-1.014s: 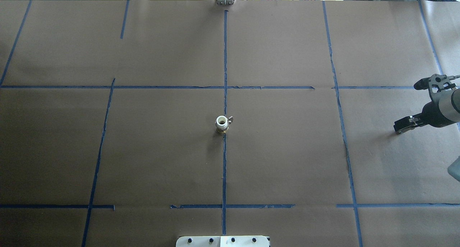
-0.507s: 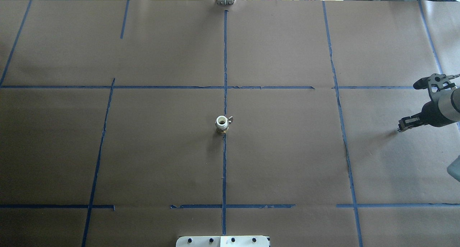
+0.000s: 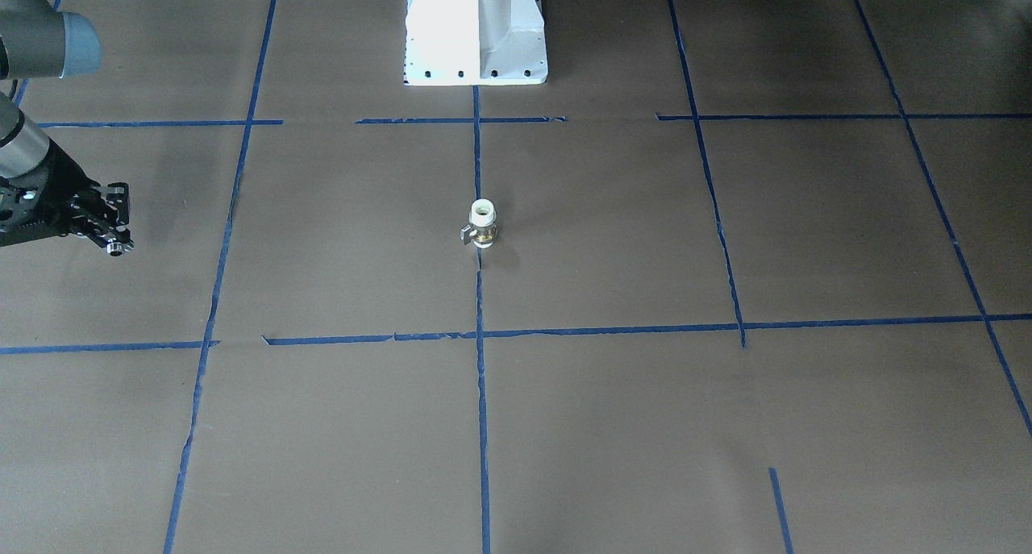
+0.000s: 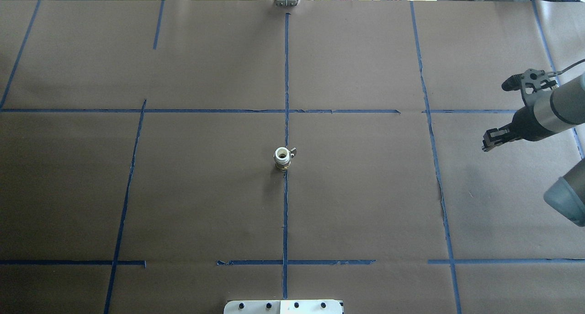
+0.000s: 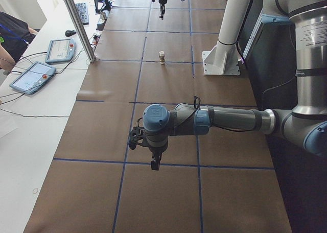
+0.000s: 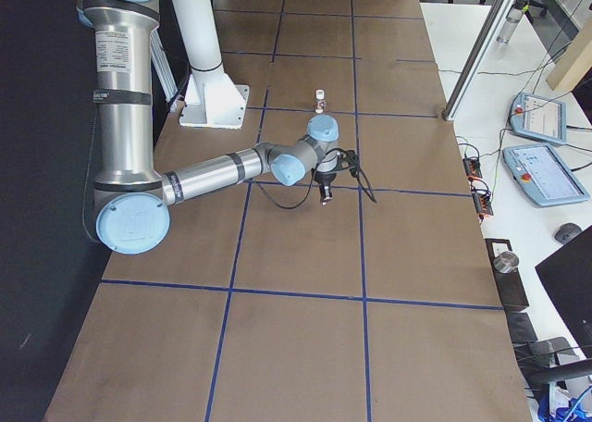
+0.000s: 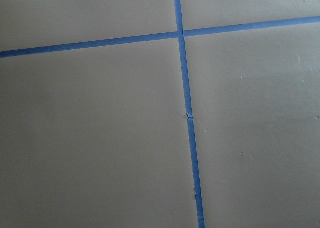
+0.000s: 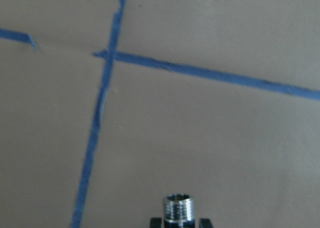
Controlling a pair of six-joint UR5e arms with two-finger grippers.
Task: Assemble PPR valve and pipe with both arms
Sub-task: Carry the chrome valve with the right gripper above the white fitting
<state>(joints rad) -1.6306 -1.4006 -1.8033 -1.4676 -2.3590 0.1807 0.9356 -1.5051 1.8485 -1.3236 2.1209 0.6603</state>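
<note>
The PPR valve (image 4: 282, 157) stands upright on the brown table at its centre, white end up, lever to one side; it also shows in the front view (image 3: 482, 222) and the left side view (image 5: 162, 56). My right gripper (image 4: 490, 141) hovers far to the valve's right, shut on the chrome pipe (image 8: 178, 208), whose threaded end sticks out between the black fingers. In the front view its tip (image 3: 117, 247) shows at the left edge. My left gripper (image 5: 155, 164) shows only in the left side view, far from the valve; I cannot tell whether it is open or shut.
The white robot base (image 3: 476, 30) stands behind the valve. Blue tape lines grid the brown paper. Teach pendants (image 5: 30, 77) and a metal post (image 5: 76, 23) stand on the operators' side table.
My right gripper has risen from the table and moved left and farther from the robot in the overhead view. The valve has not moved.
</note>
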